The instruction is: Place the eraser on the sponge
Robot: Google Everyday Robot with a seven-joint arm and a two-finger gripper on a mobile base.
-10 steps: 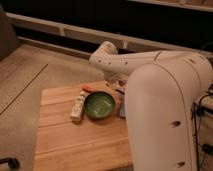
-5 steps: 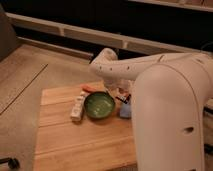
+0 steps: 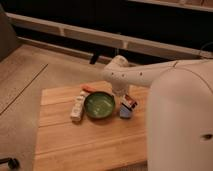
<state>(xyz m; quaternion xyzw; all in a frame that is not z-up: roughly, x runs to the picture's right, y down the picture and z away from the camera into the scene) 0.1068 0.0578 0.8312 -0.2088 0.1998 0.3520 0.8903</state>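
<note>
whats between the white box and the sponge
The bowl sits between box and sponge in the camera view; the end effector is over the sponge.

- Eraser (image 3: 130, 103): black, with white and red bands.
- Sponge (image 3: 123, 112): light blue, at 7 o'clock of the eraser.
- Bowl (image 3: 99, 105): green, darker at its rim.
- Box (image 3: 77, 106): whitish, at 9 o'clock of the bowl.
- Stick (image 3: 89, 89): orange-red, at 11 o'clock of the bowl.
- Table (image 3: 85, 145): pale honey wood with plank lines.
- Arm (image 3: 150, 75): white.
- Gripper (image 3: 123, 94): shadowed grey, at 11 o'clock of the eraser.
</note>
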